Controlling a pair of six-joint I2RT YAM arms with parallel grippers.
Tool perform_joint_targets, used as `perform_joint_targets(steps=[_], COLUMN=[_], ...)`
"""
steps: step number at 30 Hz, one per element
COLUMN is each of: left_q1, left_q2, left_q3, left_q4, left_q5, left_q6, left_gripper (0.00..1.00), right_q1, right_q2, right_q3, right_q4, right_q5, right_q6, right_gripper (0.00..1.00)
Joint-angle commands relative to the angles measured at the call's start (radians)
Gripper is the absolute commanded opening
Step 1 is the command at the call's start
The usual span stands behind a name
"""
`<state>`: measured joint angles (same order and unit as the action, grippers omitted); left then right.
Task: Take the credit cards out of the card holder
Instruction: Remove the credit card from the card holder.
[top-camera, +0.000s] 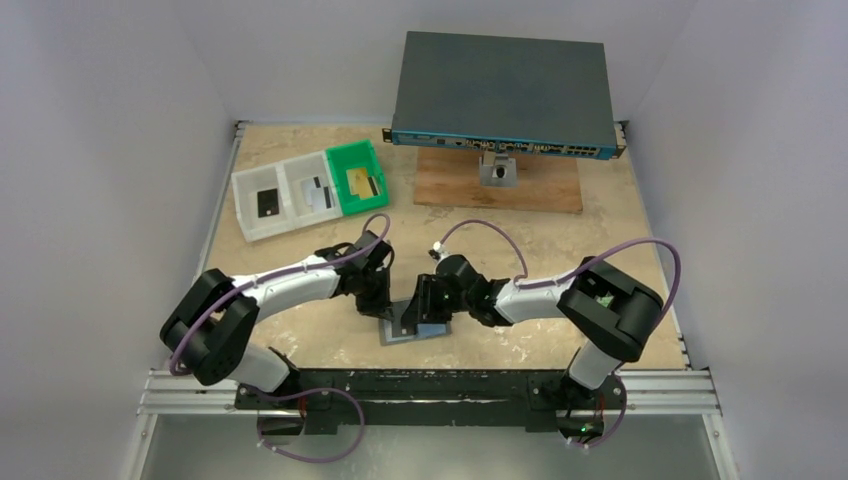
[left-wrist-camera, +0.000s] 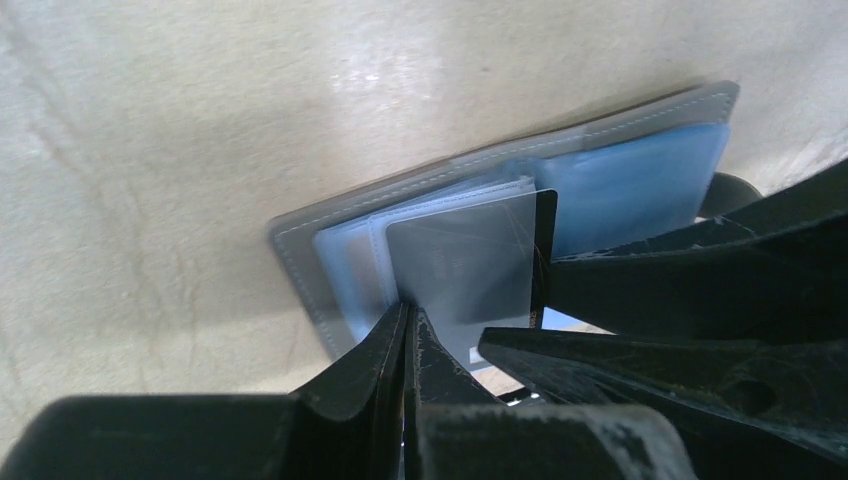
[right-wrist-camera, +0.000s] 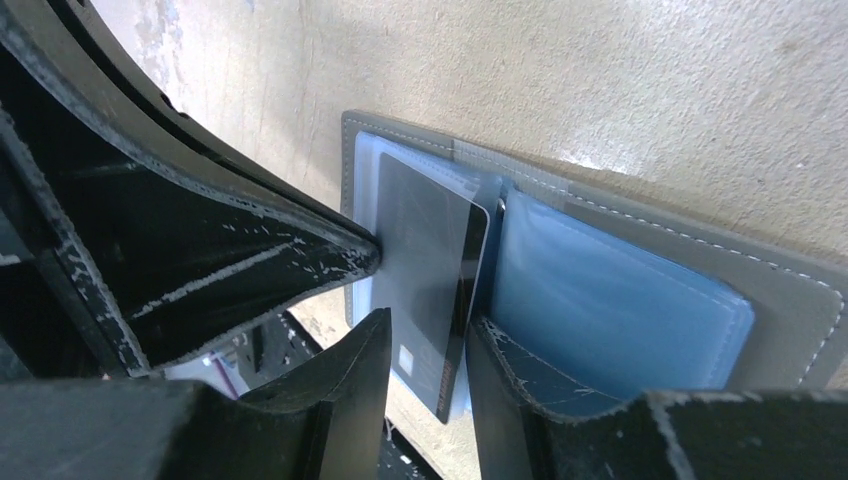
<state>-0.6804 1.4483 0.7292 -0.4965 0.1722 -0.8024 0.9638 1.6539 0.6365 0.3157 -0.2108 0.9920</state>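
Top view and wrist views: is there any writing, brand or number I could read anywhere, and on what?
No text is readable.
Faint marks on the grey card: blurred.
Front-strip markings on the dark box: too small.
Anything on the tray cards: too small.

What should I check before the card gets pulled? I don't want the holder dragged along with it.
1. Card holder lying open and flat: ok.
2. Grey card sticking partly out of the holder: ok.
3. Right gripper jaws on either side of the card's free end: ok. Whether they actually pinch it: cannot tell.
4. Left gripper jaws shut, tip at the card's edge. Whether it pins the holder down: cannot tell.
5. Room between the two grippers for a clean pull: looks tight, cannot tell.
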Motion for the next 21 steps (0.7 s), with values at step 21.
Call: perform_joint_targets(steps=[21], left_q1=[-0.010], left_q2=[0.138], left_q3=[-0.043], left_q4=[0.033], left_q5=[-0.087], left_q6=[-0.062], left_gripper=[0.00], right_q1=[-0.121], right_q2=[-0.013], right_q3=[-0.223], right_q4=[0.368], right_q5=[-0.179], right_q6=[0.142], right_gripper=[0.34])
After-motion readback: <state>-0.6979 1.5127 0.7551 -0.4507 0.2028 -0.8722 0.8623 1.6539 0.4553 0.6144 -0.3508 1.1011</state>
